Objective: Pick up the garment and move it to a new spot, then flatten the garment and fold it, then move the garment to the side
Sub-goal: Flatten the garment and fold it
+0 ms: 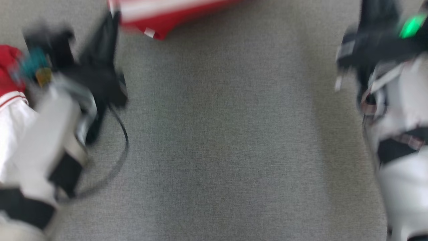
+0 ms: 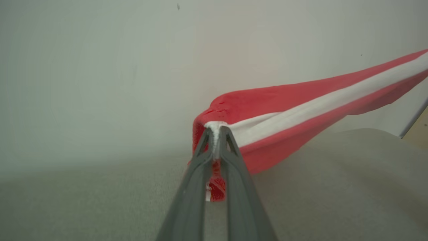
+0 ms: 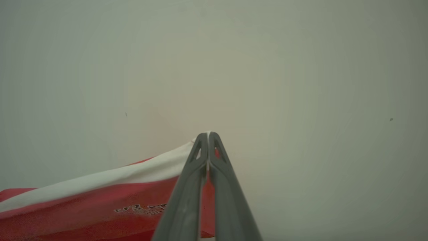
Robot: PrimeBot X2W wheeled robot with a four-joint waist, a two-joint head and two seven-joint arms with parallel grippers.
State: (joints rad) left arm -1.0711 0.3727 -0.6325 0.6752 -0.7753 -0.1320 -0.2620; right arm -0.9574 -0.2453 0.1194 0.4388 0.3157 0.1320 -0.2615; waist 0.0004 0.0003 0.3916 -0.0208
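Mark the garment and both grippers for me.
garment (image 2: 317,104): left wrist view, on its white stripe.
left gripper (image 2: 216,130): left wrist view, between the fingertips pinching the white edge.
right gripper (image 3: 208,135): right wrist view, between the closed fingertips at the garment's edge.

pale forearms (image 1: 43,140), dark fingers (image 2: 192,187), black cable (image 1: 126,138)

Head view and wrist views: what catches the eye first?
A red fabric garment with a broad white stripe hangs stretched in the air, pinched at one end by the left gripper and at the other by the right gripper. Below lies a plain grey woven surface.
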